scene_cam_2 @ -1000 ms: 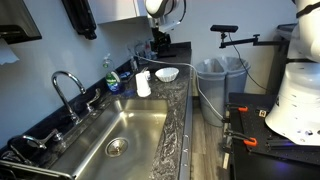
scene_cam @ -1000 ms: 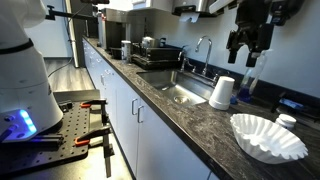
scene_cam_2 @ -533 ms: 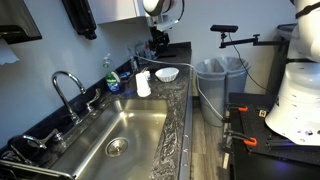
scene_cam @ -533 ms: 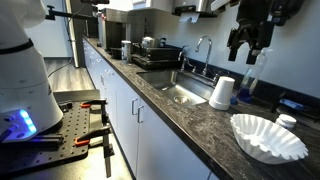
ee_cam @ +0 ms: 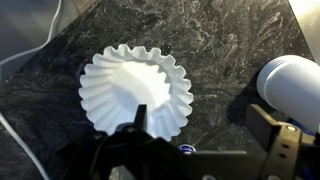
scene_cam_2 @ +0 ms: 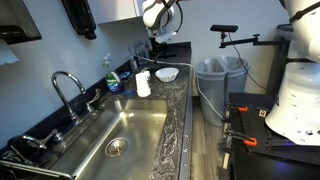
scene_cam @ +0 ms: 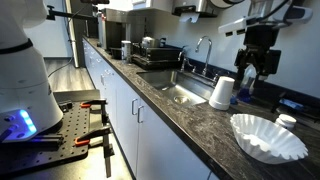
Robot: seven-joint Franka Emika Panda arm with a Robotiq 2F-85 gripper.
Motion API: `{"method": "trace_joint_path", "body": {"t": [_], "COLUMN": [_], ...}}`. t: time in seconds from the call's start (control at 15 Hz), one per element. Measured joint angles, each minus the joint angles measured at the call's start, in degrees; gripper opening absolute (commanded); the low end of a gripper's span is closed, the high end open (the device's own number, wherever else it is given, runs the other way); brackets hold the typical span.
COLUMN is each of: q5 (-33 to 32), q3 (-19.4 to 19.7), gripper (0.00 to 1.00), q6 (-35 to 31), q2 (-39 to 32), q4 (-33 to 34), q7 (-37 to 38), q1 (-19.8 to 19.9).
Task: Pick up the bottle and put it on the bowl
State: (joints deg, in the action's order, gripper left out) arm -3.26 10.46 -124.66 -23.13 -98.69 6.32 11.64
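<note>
The wide, pleated white paper bowl (scene_cam: 268,137) sits near the front edge of the dark speckled stone countertop (scene_cam: 190,125). Just behind it, toward the back edge, stands the small squat white bottle (scene_cam: 287,121), its lower part hidden by the ruffled rim. Above them the black gripper (scene_cam: 258,70) hangs released and empty.

Tool (scene_cam: 257,80) lower, nearer the bowl (scene_cam: 268,137)

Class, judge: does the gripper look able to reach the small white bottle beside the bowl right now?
Probably yes: the gripper hangs above the counter, jaws open, and the bottle stands uncovered beside the bowl, nothing over it.
</note>
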Motion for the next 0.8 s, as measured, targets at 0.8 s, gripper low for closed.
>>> {"method": "trace_joint_path", "body": {"t": [0.8], "q5": [6.13], "q3": [-0.02], "gripper": [1.00], "q6": [-3.66], "q2": [-19.28], "q4": [22.08], "q7": [2.83], "q1": [3.66]}}
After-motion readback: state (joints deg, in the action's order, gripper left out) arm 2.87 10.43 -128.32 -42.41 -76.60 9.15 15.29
